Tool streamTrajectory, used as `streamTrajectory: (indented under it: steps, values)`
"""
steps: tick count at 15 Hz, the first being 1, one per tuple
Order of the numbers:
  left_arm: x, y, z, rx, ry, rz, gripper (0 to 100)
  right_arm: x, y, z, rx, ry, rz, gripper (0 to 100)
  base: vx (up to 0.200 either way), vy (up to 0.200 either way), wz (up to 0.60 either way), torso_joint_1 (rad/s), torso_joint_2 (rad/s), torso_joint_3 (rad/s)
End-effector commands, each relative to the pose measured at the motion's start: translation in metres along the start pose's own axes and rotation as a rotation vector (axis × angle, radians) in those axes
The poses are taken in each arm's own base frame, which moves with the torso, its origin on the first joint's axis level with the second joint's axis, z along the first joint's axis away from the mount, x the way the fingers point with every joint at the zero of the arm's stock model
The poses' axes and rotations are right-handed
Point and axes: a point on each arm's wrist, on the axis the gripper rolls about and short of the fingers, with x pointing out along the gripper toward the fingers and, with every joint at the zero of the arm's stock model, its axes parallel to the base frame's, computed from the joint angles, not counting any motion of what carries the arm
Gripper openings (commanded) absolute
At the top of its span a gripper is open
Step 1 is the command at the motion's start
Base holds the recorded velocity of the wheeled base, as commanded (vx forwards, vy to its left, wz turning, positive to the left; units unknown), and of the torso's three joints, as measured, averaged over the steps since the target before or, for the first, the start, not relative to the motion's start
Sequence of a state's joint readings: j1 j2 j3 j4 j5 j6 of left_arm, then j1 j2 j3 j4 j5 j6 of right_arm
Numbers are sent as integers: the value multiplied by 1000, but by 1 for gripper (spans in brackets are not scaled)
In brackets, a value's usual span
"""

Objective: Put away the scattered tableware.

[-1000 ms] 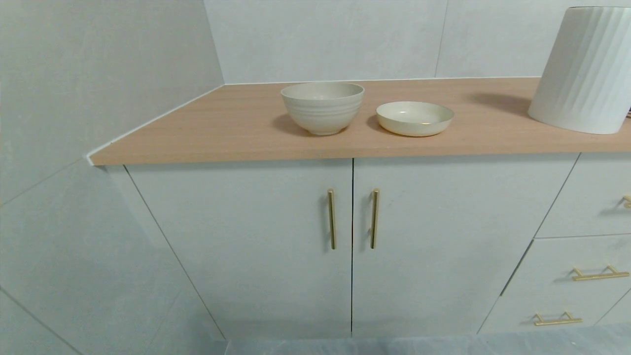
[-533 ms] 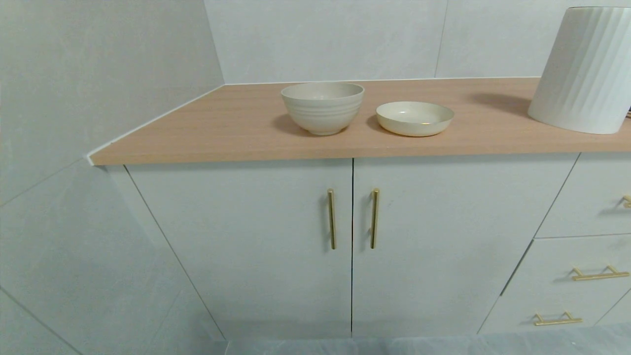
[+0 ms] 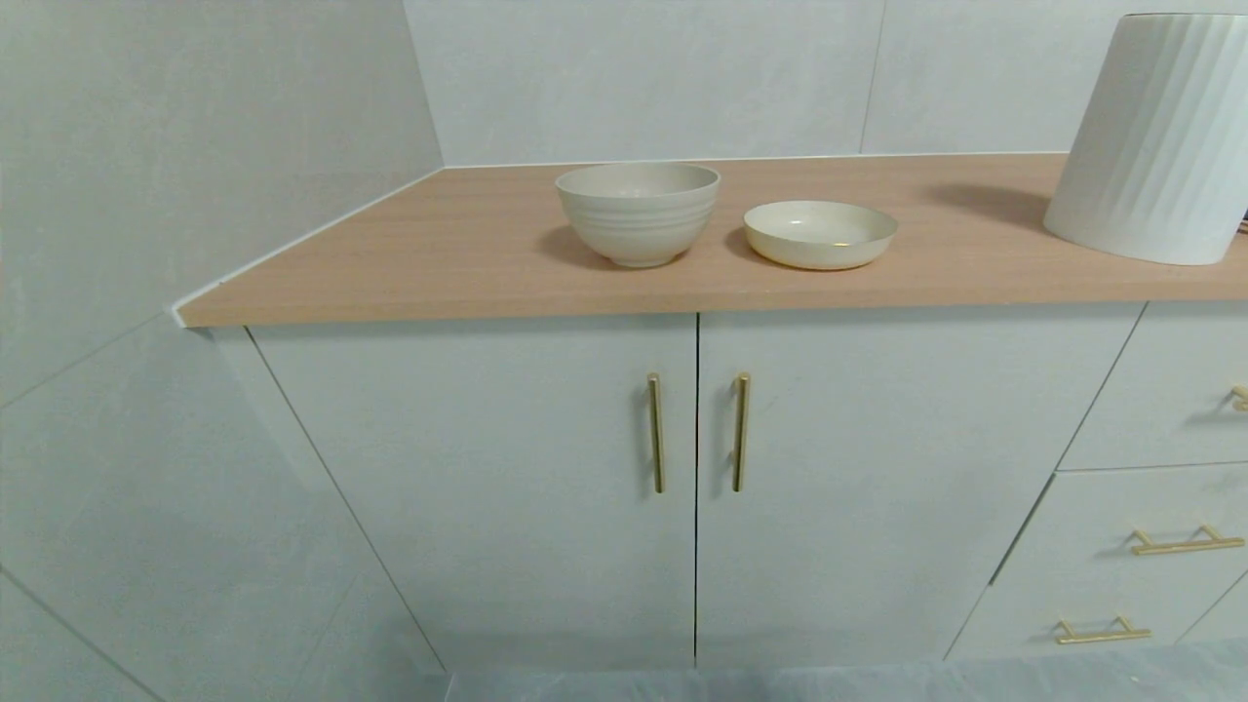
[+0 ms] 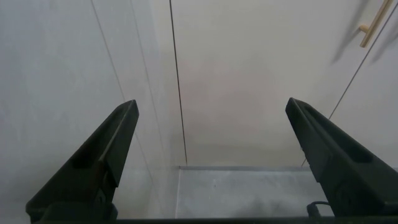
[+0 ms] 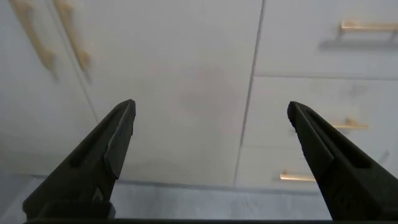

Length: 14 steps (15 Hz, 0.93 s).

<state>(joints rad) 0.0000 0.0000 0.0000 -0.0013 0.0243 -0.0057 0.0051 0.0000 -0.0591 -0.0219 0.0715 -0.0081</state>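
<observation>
A deep ribbed beige bowl (image 3: 639, 212) stands on the wooden countertop (image 3: 439, 263). Just to its right sits a shallow cream dish (image 3: 820, 233) with a thin gold rim. Below them the white cabinet has two shut doors with gold handles (image 3: 656, 433) (image 3: 741, 431). My left gripper (image 4: 211, 112) is open, low down, facing the cabinet front near the wall corner. My right gripper (image 5: 211, 109) is open too, low before the cabinet doors and drawers, nothing between its fingers.
A tall white ribbed cylinder (image 3: 1155, 136) stands on the counter at the far right. Drawers with gold pulls (image 3: 1188, 540) lie to the right of the doors. Tiled walls close in on the left and behind. Grey floor (image 3: 780, 682) runs along the cabinet's foot.
</observation>
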Motion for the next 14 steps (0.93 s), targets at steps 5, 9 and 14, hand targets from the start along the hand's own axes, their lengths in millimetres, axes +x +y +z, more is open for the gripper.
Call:
streamTrajectory:
  steps: [5, 9, 14]
  values:
    - [0, 0, 0, 0, 0, 0, 100, 54, 4, 39, 71, 365, 377, 100, 0, 0, 0, 0, 0, 0]
    - [0, 0, 0, 0, 0, 0, 100, 115, 15, 61, 79, 554, 463, 100, 0, 0, 0, 0, 0, 0]
    - [0, 0, 0, 0, 0, 0, 100, 199, 55, 63, 65, 512, 621, 100, 0, 0, 0, 0, 0, 0]
